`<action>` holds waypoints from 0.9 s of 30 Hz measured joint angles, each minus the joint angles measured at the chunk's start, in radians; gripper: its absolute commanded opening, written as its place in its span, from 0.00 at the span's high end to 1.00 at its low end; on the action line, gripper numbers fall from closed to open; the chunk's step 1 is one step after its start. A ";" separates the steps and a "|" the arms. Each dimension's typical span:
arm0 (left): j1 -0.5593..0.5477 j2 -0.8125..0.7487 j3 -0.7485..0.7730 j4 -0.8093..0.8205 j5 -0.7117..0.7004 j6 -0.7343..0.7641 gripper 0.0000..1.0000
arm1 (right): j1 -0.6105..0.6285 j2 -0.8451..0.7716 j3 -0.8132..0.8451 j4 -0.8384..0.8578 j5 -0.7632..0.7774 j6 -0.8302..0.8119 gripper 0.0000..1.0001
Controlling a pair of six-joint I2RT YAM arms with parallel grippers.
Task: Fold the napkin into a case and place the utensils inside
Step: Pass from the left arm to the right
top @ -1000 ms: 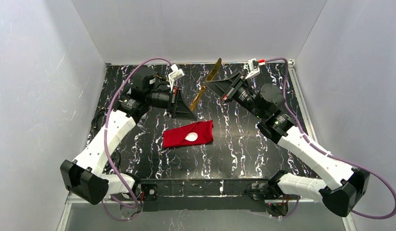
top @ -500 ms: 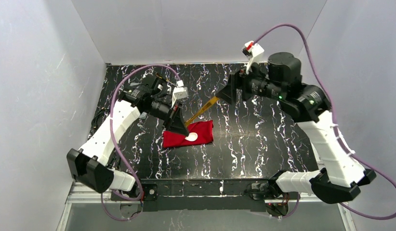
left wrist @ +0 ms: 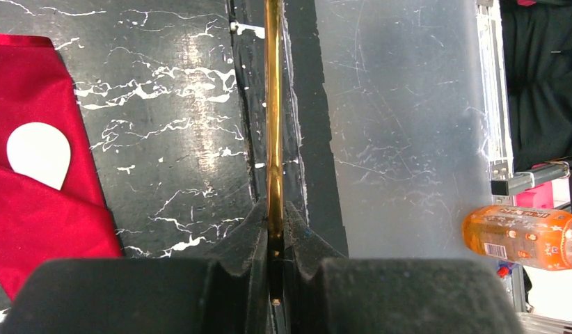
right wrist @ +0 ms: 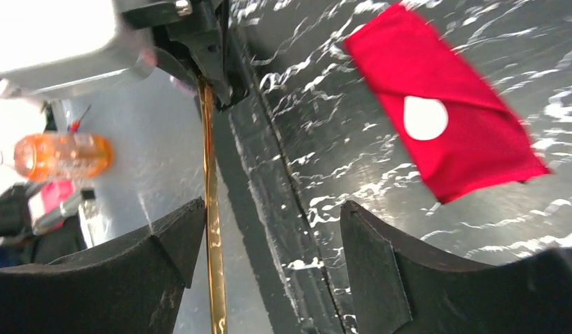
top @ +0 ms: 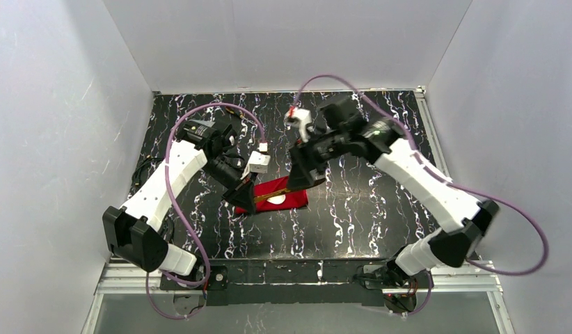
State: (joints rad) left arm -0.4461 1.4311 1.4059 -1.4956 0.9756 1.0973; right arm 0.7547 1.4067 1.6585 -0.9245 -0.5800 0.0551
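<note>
The red napkin [top: 287,189] lies folded as a case [right wrist: 447,136] with a diagonal edge. The bowl of the white spoon [top: 276,200] pokes out of its pocket; the handle is hidden inside. My left gripper [top: 246,197] hovers at the case's left end, shut on the gold utensil [left wrist: 273,125], which sticks straight out from its jaws [left wrist: 273,212]. My right gripper [top: 300,179] is over the case's right end. In the right wrist view it [right wrist: 269,209] stands open, and the gold utensil [right wrist: 212,229] runs along its left finger [right wrist: 168,254] without being clamped.
The black marbled mat [top: 339,223] ends in a raised dark edge [left wrist: 307,104], with a scratched grey surface [left wrist: 401,125] beyond it. An orange bottle [left wrist: 523,235] lies off the table, also in the right wrist view [right wrist: 60,154]. White walls enclose three sides.
The right gripper held the gold utensil at the back of the mat and has now opened. The left gripper took hold of it, and both arms came down to the red case.
</note>
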 measured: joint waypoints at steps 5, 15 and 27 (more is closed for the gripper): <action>0.000 0.009 0.007 0.000 -0.012 0.003 1.00 | 0.132 0.109 -0.008 0.007 -0.020 0.000 0.26; 0.002 0.007 0.006 0.000 -0.005 0.006 1.00 | 0.175 0.093 -0.024 0.060 -0.080 0.000 0.52; -0.003 0.000 0.010 0.000 0.047 -0.009 0.82 | 0.157 -0.023 -0.159 0.131 -0.058 0.010 0.99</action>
State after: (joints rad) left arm -0.4488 1.4315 1.4162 -1.4960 1.0229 1.0882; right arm 0.9115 1.3834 1.4998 -0.7933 -0.6380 0.0647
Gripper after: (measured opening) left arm 0.051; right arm 0.049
